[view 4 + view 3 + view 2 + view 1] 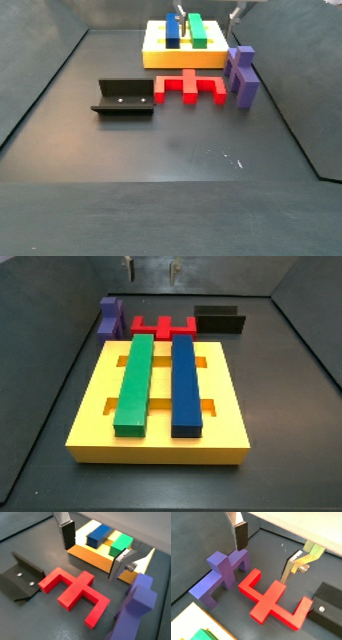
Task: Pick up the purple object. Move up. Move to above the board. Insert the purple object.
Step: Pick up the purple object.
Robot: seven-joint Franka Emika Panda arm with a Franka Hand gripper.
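The purple object [221, 574] lies on the dark floor next to the red notched block [271, 599]; both also show in a wrist view, the purple object [137, 607] and the red block [73, 589]. In both side views the purple object [110, 316] [243, 75] sits beside the board [94, 406] [154, 42]. The board carries a green bar [136, 381] and a blue bar [185, 381]. My gripper [264, 562] [91, 561] is open and empty, raised above the floor. One finger [240, 534] is by the purple object's end. Only the fingers show at the top of the side views [151, 268] [207, 8].
The black fixture [221, 321] [124, 97] stands on the floor beside the red block [163, 326] [190, 87]. It also shows in both wrist views [328, 607] [20, 577]. Dark walls close in the floor on its sides.
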